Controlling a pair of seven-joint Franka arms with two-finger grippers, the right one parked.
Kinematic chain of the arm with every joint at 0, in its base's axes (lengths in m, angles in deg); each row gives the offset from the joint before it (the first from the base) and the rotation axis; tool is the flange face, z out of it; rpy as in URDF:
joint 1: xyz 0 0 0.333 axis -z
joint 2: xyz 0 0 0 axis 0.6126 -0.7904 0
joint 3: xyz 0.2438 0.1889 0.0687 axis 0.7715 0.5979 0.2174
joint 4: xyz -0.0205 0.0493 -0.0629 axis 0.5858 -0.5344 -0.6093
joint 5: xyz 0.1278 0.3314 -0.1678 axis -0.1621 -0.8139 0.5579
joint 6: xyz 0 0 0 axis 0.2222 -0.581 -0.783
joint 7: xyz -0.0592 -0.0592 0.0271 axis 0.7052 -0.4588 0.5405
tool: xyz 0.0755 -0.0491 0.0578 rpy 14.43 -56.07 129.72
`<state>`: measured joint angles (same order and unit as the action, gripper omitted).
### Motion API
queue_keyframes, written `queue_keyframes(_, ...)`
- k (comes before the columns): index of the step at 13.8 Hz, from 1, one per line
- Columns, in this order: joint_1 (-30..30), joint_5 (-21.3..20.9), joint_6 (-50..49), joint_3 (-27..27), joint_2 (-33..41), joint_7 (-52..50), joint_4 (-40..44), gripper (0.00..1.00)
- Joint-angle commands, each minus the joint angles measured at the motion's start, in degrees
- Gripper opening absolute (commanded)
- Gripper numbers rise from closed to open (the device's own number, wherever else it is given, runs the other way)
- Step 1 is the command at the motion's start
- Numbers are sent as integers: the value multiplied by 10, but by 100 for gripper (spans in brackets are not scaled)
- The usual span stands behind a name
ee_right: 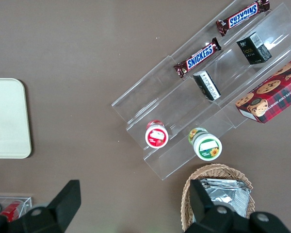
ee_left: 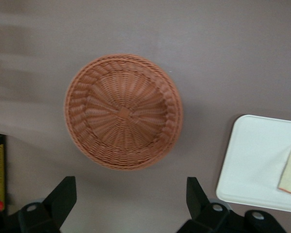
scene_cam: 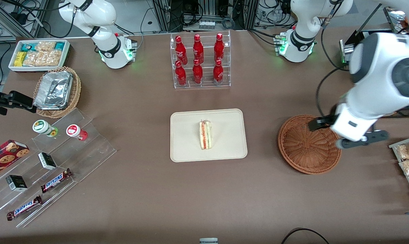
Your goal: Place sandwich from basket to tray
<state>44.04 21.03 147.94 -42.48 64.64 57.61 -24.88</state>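
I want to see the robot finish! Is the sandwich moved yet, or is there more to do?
It looks done. The sandwich lies on the tray, and the basket has nothing in it. The gripper is open, holds nothing, and hangs above the basket, as the left wrist view shows. Nothing seems left except maybe the arm pulling away.

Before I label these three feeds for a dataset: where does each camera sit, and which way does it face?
Front view: high above the table, looking down; the sandwich lies on the tray, the left arm's gripper is over the basket.
Left wrist view: on the working arm, facing down at the basket; its open gripper shows.
Right wrist view: on the parked arm, facing down at the Snickers bars.
Shared: front and left wrist views both show basket, tray and sandwich.
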Motion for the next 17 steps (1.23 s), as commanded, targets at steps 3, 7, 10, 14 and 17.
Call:
queue_keyframes(3, -62, 7, 20, -7, 62, 98, -79, 100)
queue_keyframes(7, -75, 7, 67, -5, 132, 121, -175, 100)
queue_keyframes(10, -52, 7, 78, 16, 175, 145, -217, 100)
queue_keyframes(14, -20, 6, 74, 56, 162, 167, -184, 100)
queue_keyframes(17, -23, 6, 31, 54, 124, 170, -115, 100)
